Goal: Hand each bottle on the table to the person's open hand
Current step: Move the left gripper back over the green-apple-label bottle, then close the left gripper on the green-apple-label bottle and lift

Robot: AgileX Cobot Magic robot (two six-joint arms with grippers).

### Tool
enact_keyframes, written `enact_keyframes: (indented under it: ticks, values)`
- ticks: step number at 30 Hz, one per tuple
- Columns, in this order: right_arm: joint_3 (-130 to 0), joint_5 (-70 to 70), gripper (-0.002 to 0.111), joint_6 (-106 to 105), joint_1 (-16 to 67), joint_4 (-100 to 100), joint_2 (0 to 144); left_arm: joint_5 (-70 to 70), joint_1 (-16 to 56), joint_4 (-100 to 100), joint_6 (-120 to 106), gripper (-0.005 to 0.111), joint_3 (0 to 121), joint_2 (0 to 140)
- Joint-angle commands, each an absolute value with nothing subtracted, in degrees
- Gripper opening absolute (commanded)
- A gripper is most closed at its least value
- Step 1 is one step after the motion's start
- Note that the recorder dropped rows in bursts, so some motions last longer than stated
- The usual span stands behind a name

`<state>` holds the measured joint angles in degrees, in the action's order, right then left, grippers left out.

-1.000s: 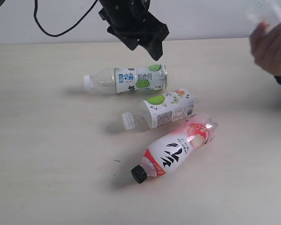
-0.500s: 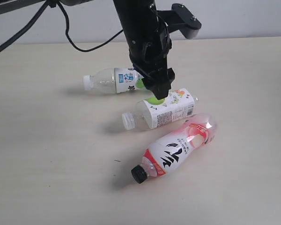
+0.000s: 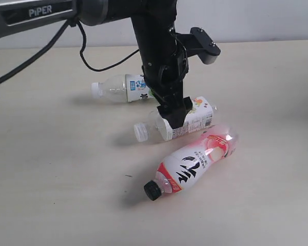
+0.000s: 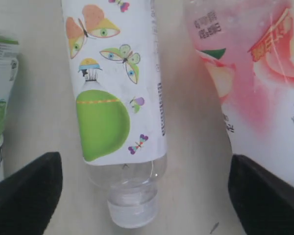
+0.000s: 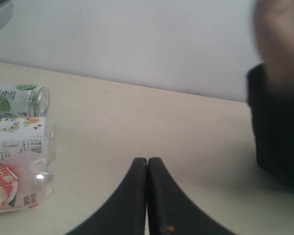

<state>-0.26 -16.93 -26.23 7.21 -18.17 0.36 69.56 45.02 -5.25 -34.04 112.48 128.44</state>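
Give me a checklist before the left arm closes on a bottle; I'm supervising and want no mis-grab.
1. left gripper jaws open: ok.
2. fingers on either side of the butterfly-label bottle: ok.
3. Gripper clear of the neighbouring pink bottle: cannot tell, very close.
4. right gripper shut and away from the bottles: ok.
5. person's hand open to receive: cannot tell, blurred.

Exterior view obliquely above the table [image 3: 51,179]; left wrist view close over the bottles [image 4: 112,98], right wrist view low beside them
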Motion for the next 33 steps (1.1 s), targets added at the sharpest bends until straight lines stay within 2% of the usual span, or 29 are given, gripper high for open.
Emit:
enact_keyframes:
  ticks: [1,33]
  values:
    - [0.0,-16.33,0.0,-26.27,7.0,-18.05,0.0,67.08,45.21,-3.3,-32.48,0.088,112.18,129.8]
    - [0.0,-16.33,0.0,-26.27,7.0,-18.05,0.0,59.66,45.21,-2.97,-31.16,0.088,112.18,137.33]
